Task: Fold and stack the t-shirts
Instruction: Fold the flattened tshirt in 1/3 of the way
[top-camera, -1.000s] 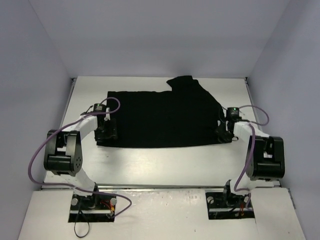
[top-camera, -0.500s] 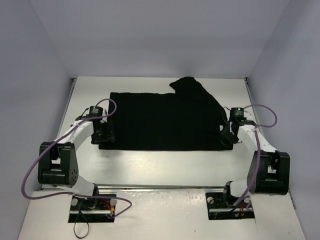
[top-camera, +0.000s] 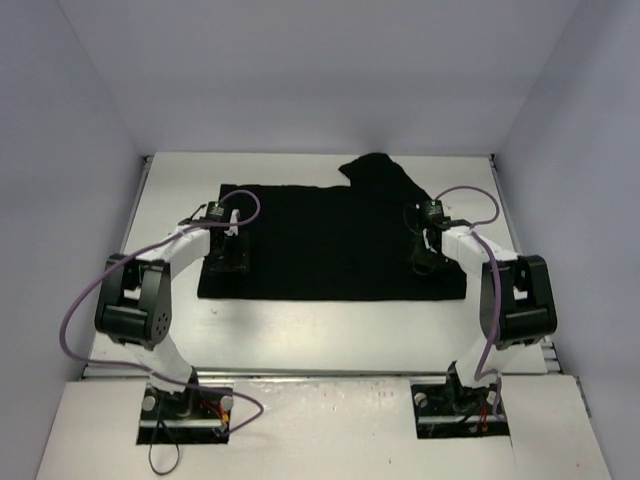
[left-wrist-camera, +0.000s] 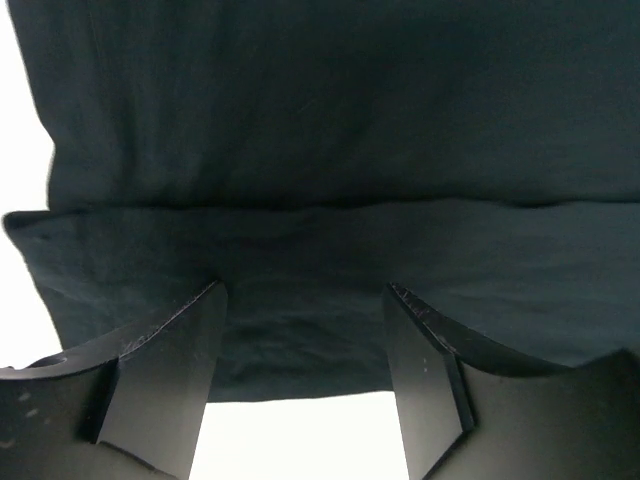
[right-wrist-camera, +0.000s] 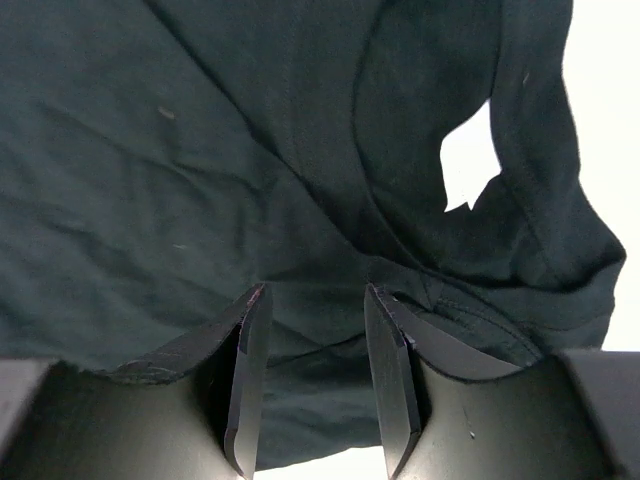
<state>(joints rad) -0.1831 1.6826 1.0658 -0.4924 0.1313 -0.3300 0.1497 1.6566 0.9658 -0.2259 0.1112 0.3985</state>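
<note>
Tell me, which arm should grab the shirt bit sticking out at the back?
Probably right. The sticking-out part is at the far right corner of the t-shirt, and the right gripper, jaws apart, sits on that side. The left gripper is across the t-shirt.

No writing, label, brand, number or sign is legible on anything in view.

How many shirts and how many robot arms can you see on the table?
Black t-shirt: 1
Robot arms: 2 (left arm, right arm)
Total: 3
</note>
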